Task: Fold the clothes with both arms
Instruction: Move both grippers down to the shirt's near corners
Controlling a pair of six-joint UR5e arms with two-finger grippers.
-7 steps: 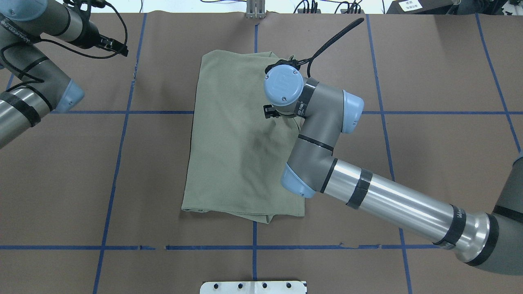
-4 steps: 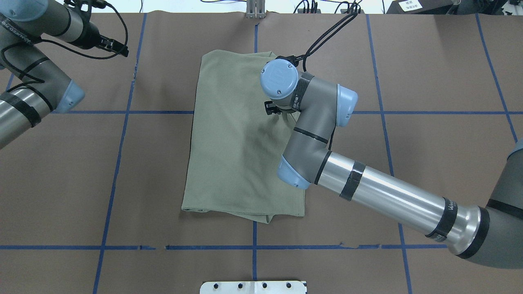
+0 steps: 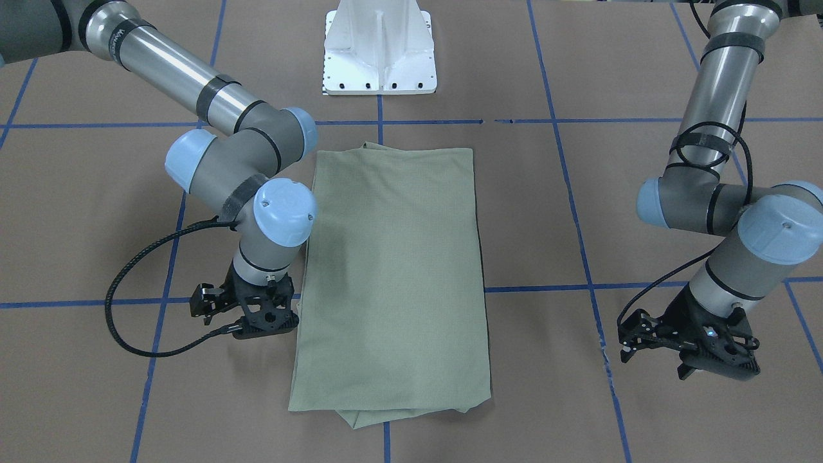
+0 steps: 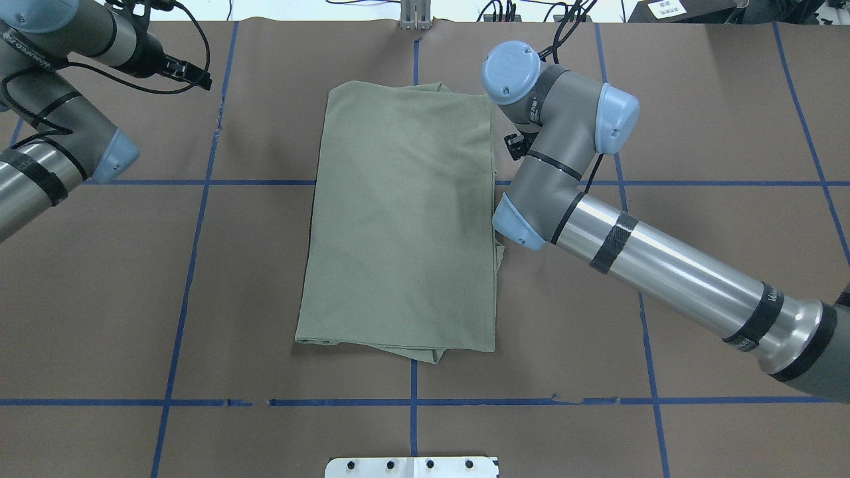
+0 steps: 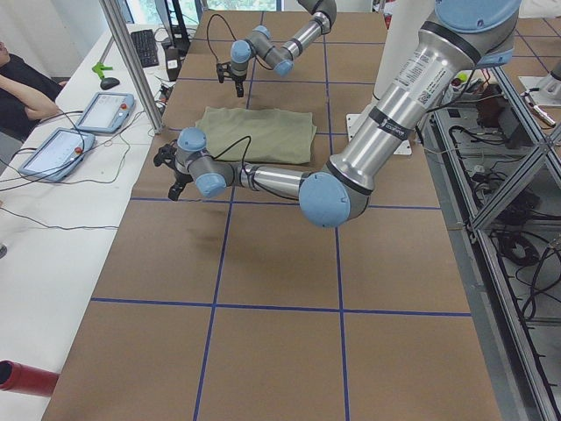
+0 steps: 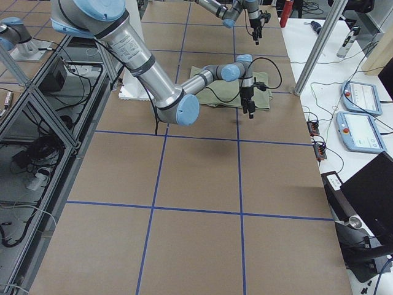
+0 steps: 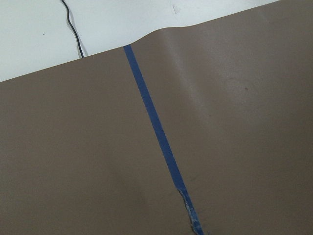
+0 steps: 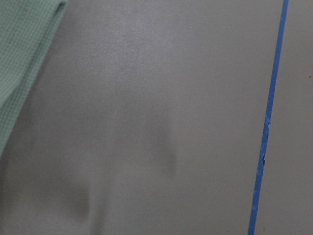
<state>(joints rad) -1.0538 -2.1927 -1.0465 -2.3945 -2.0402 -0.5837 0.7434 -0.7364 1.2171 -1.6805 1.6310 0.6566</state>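
Shirt point(image 4: 398, 219) lies flat on the tabletop point(image 4: 697, 133) as a long, narrow rectangle. A sliver of an under layer peeks out at the end nearer the robot. A moment ago the wrist of the right arm point(image 4: 664, 272) hung over the cloth's far right part. It has since swung clear, and the cloth it uncovered looks smooth.

I take that to mean the lengthwise folding is finished and let go, with the end-over-end fold yet to come.

The right tool point(image 3: 254, 321) points down over bare tabletop. The shirt's long edge is just beside it on the side toward the other arm, and only that edge shows in the right wrist view. The left tool point(image 3: 691, 350) hangs well apart from the shirt, over a blue tape line point(image 7: 156, 132). Neither has hold of anything. Both stand wide open.
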